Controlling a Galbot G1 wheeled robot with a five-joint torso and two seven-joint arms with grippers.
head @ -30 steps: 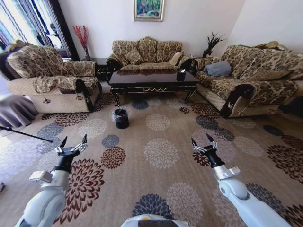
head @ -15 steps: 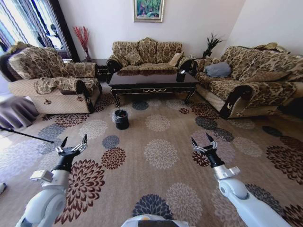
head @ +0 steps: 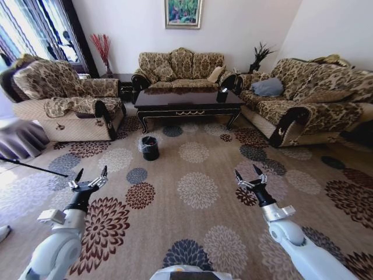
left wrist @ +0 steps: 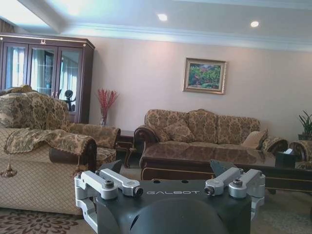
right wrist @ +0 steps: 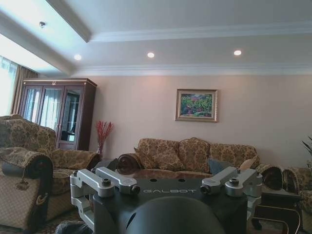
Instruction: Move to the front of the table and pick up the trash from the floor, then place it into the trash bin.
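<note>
— Beige carpet [head: 192,233] patterned with big round flower medallions covers the floor, with brown patterned sofas on three sides. Where is the furniture the job names?

— Straight ahead, across the carpet: the long low coffee table of glossy dark wood [head: 187,101] with gold ornament on its front edge. Its tabletop carries a black box with a white tissue [head: 222,93] near the right end.

— And the bin?

— The small round black trash bin [head: 150,147] stands on the carpet in front of the table's left end, a little apart from it. A crinkly clear plastic bag lines it and folds over the rim. What lies inside I cannot make out from here.

— Any litter to be seen?

— None that I can pick out with certainty on the patterned floor at this range.

— The arms?

— Both are held low over the carpet, well short of the bin and table. The left claw [head: 89,178] hovers over the carpet at the left, its two dark fingers spread wide, holding nothing. The right claw [head: 250,175] hovers at the right, likewise spread and holding nothing. In the left wrist view that claw's grey linkage [left wrist: 170,187] points toward the middle sofa and the dark table.
</note>
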